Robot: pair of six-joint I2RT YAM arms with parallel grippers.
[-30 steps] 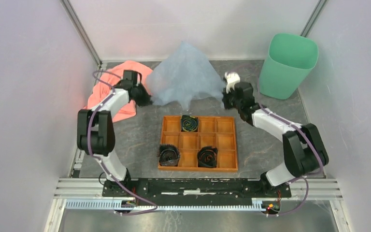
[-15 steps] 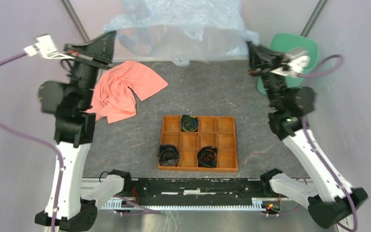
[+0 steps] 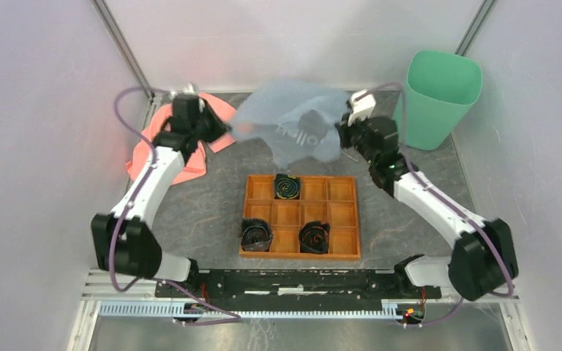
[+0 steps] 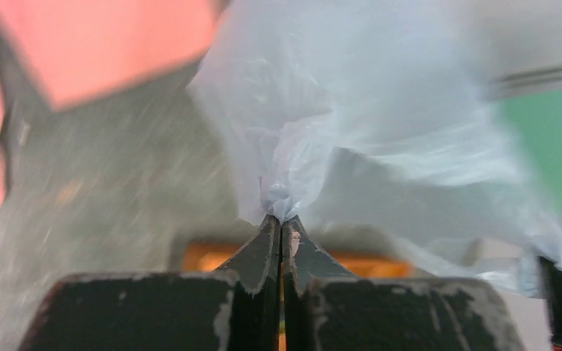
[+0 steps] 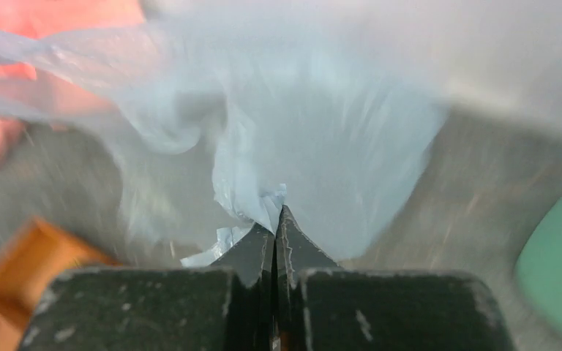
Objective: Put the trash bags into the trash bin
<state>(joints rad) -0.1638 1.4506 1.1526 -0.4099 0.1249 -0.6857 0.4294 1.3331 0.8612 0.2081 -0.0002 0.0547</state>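
The pale blue translucent trash bag (image 3: 293, 124) hangs spread between my two grippers above the back middle of the table, blurred, with white lettering on it. My left gripper (image 3: 222, 130) is shut on its left edge; the left wrist view shows the bag (image 4: 351, 124) bunched at the shut tips (image 4: 281, 219). My right gripper (image 3: 342, 135) is shut on its right edge; the right wrist view shows the bag (image 5: 300, 131) pinched at the tips (image 5: 276, 219). The mint-green trash bin (image 3: 439, 99) stands upright at the back right, to the right of the bag.
A salmon-pink cloth (image 3: 190, 157) lies at the back left under my left arm. An orange-brown wooden compartment tray (image 3: 340, 212) sits at the table's middle and holds three black coiled rolls (image 3: 287, 186). White walls enclose the table.
Both arms swung up high with the bag stretched wide half a second ago. They have now come back down partway, and the bag billows between them.
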